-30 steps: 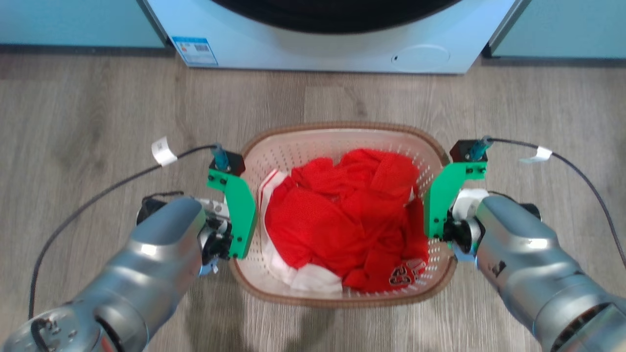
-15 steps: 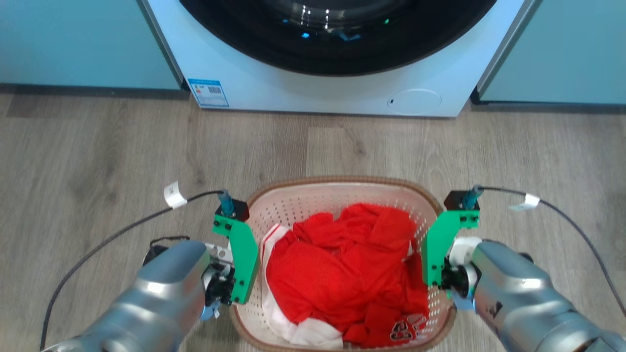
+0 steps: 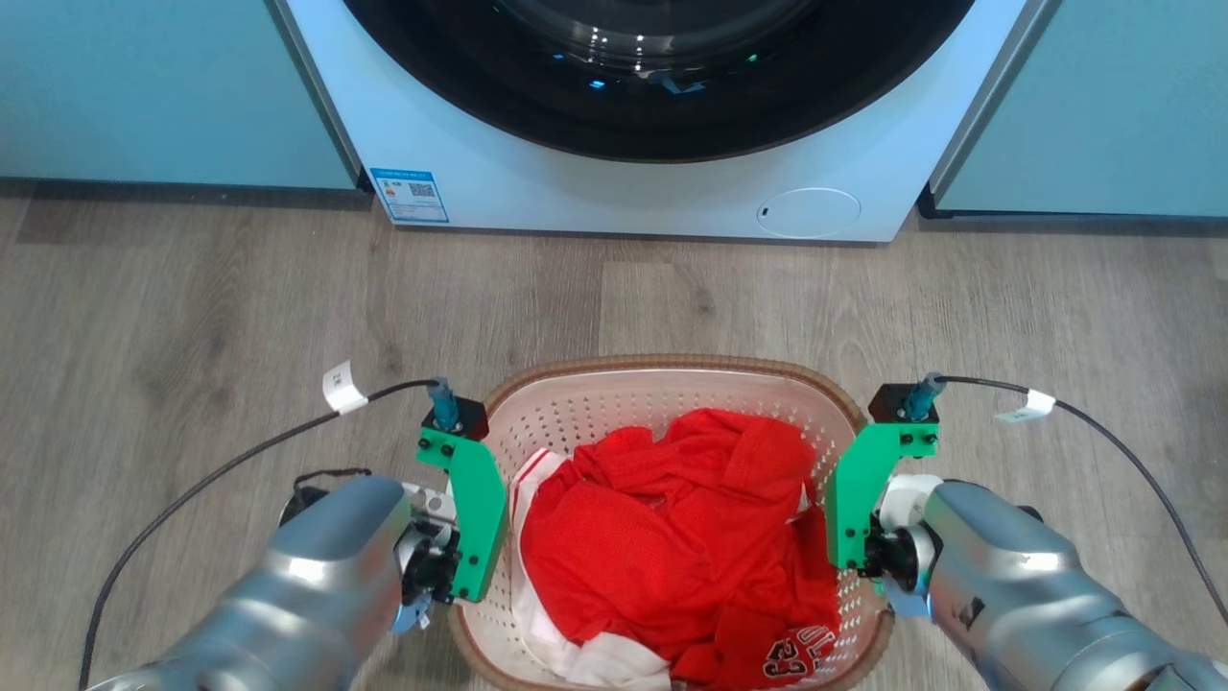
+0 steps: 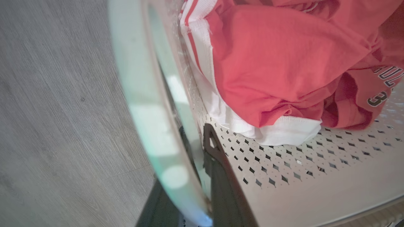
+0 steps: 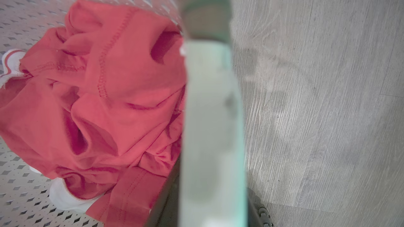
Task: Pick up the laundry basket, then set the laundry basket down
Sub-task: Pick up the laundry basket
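The laundry basket (image 3: 662,369), white perforated plastic with a brown woven rim, sits low in the head view between my two arms. Red and white clothes (image 3: 672,537) fill it. My left gripper (image 3: 449,576) is shut on the basket's left side. In the left wrist view its dark fingers (image 4: 217,176) straddle the pale rim beside the perforated wall (image 4: 284,167). My right gripper (image 3: 868,557) is shut on the right side. In the right wrist view the blurred pale rim (image 5: 211,126) runs between its fingers. Whether the basket touches the floor, I cannot tell.
A white front-loading washing machine (image 3: 844,134) with a dark round door stands straight ahead on the grey wood floor (image 3: 192,307). Teal cabinets flank it on the left (image 3: 144,86) and on the right (image 3: 1103,106). Black cables (image 3: 240,451) trail from both wrists.
The whole head picture has shifted down, so the camera has moved and more of the washing machine door shows. Both grippers keep the same hold on the basket's sides.
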Robot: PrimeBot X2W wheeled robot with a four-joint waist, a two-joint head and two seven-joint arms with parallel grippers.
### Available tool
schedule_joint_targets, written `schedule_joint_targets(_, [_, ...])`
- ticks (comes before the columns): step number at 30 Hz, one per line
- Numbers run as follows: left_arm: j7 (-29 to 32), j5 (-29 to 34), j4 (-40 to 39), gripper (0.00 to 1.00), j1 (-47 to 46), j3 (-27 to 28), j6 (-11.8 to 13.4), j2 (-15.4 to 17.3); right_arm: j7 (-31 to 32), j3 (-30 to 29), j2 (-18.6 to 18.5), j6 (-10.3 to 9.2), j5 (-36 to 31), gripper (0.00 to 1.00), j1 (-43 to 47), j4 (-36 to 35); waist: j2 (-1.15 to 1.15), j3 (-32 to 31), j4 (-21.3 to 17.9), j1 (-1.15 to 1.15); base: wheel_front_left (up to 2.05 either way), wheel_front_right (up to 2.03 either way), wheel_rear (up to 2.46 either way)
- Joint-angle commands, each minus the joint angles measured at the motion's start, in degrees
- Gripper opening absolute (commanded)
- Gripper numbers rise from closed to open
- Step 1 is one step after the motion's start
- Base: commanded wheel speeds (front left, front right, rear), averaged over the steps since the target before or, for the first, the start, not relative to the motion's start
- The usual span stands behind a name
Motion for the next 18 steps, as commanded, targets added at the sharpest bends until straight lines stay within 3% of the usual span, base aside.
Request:
schedule_joint_targets(1, [0.18, 0.85, -1.12, 0.0, -1.86, 0.13, -0.43, 0.71, -0.58, 1.09, 1.38, 0.43, 0.31, 0.0, -1.43, -1.94, -0.01, -0.2, 0.09, 0.0, 0.0, 0.0, 0.0])
schedule_joint_targets(18, [0.65, 0.53, -0.86, 0.0, -1.73, 0.13, -0.43, 0.8, -0.94, 4.16, 1.38, 0.43, 3.27, 0.0, -2.04, -1.16, -0.01, -0.7, 0.49, 0.0, 0.0, 0.0, 0.0])
